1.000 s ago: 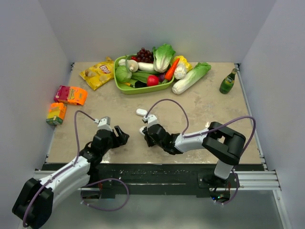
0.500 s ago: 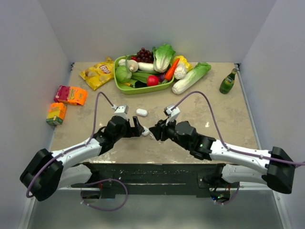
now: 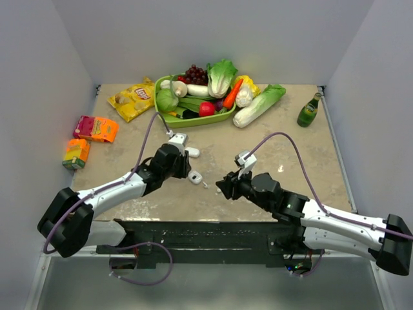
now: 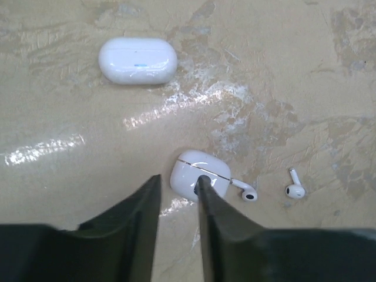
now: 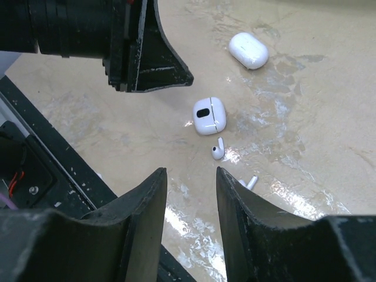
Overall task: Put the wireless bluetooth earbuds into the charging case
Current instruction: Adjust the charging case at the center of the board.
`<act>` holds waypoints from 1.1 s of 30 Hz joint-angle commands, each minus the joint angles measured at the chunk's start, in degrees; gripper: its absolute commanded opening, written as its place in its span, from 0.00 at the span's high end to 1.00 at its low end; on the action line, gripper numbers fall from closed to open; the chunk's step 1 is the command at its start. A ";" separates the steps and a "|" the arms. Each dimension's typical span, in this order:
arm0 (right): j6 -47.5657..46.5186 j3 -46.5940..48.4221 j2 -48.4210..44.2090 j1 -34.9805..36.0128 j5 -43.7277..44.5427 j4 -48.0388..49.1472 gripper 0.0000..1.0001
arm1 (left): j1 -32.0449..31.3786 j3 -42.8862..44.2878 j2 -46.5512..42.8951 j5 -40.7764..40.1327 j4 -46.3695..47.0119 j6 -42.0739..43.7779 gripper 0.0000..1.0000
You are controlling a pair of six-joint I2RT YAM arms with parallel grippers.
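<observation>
A white charging case with a dark oval mark lies on the table. Two earbuds lie just beside it: one nearly touches it, the other lies further off. My left gripper hovers at the case with its jaws narrowly apart over bare table; one fingertip overlaps the case's edge. My right gripper stands open and empty, short of the earbuds. A second, closed white case lies farther back.
At the back stand a green tray of vegetables, a chips bag, a napa cabbage and a green bottle. Two orange boxes sit at the left. A black rail runs along the near edge.
The two grippers, which met at the case half a second ago, have drawn apart. The right one pulled back to the right and the left jaws narrowed. The case lies on the table.
</observation>
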 commanded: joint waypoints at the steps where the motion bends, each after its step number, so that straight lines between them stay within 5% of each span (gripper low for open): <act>1: -1.47 -0.82 -2.31 0.05 1.61 -0.44 0.57 | -2.62 -1.83 0.39 0.13 -1.93 -1.19 0.83; 2: -1.56 -1.00 -2.49 0.05 1.70 -0.53 0.57 | -3.41 -2.71 0.92 -0.30 -1.23 -3.02 1.00; 11: -1.12 -1.00 -2.93 0.05 2.93 -1.59 0.57 | -13.88 -5.53 8.31 -6.81 5.45 -11.56 1.00; 33: 0.37 -1.97 -2.67 0.05 3.98 -1.77 0.58 | -13.88 2.29 18.06 -16.30 5.55 -12.01 1.00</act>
